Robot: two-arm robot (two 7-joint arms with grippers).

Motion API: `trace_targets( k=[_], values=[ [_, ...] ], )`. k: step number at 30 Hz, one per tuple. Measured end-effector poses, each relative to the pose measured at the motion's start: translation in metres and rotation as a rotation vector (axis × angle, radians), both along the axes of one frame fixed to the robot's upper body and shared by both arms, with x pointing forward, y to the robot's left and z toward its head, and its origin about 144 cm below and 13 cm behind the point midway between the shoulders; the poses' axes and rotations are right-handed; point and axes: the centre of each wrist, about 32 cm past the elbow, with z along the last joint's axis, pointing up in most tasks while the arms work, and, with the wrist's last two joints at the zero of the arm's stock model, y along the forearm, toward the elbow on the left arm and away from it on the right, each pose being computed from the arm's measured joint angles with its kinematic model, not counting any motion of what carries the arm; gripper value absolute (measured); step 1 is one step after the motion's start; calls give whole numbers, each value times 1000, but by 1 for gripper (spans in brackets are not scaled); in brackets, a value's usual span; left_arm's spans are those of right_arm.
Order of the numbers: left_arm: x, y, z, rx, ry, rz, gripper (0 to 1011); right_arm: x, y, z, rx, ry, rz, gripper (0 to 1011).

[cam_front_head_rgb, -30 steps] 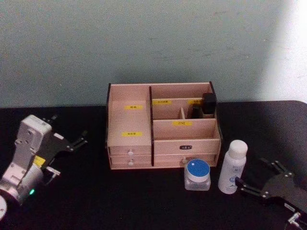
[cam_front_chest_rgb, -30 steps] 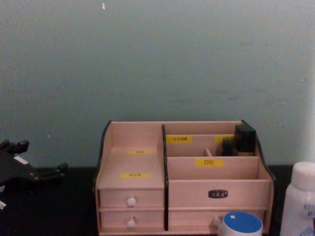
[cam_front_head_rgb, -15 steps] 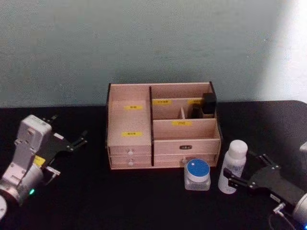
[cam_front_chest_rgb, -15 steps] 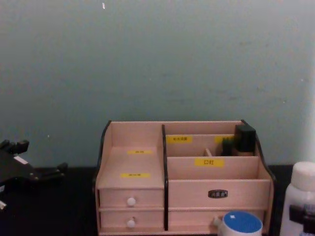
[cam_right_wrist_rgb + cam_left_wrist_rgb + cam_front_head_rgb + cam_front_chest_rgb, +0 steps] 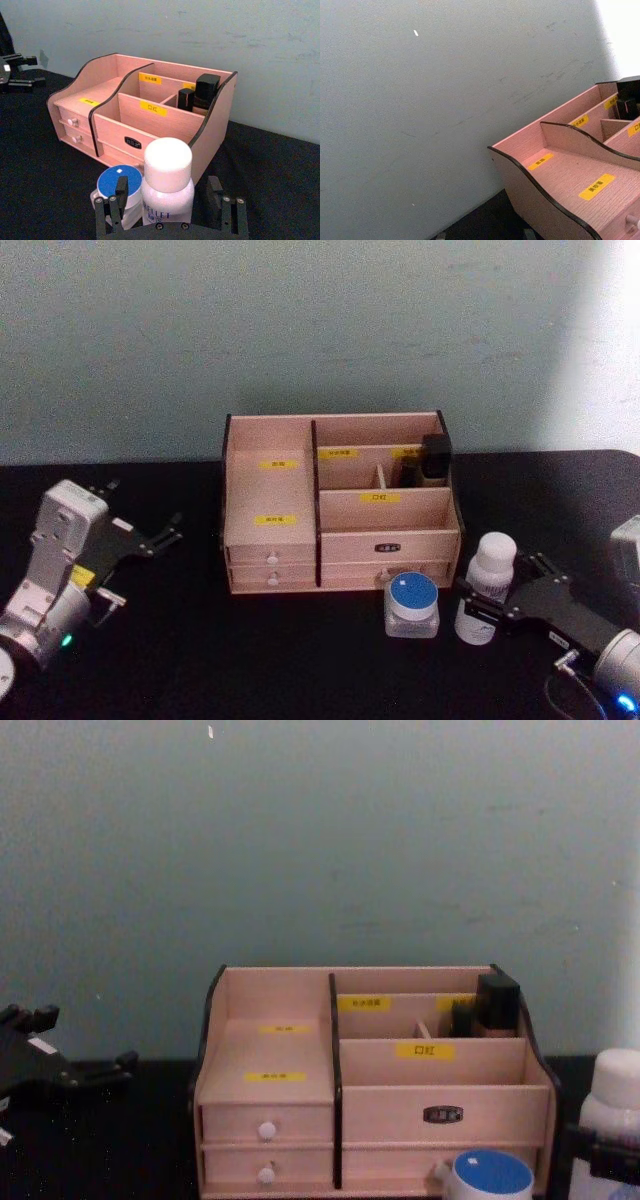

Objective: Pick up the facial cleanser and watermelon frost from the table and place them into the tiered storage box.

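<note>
Right gripper (image 5: 167,187) straddles the facial cleanser (image 5: 493,558) at 4 o'clock, fingers released for grasping. Left gripper (image 5: 142,508) idles, released, at 8 o'clock.

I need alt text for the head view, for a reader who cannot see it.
The right gripper has its jaws open around the white facial cleanser bottle, which stands on a black table beside the blue-lidded watermelon frost jar, before a wooden tiered storage box. The left gripper rests open at the left.
</note>
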Motion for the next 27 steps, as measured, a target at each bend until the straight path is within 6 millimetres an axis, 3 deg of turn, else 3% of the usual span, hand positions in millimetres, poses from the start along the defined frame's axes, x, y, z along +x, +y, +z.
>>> trace_targets(
  k=[27],
  values=[
    [0, 0, 0, 0, 0, 0, 1001, 5, 5, -4, -9, 20, -4, 1002]
  ],
)
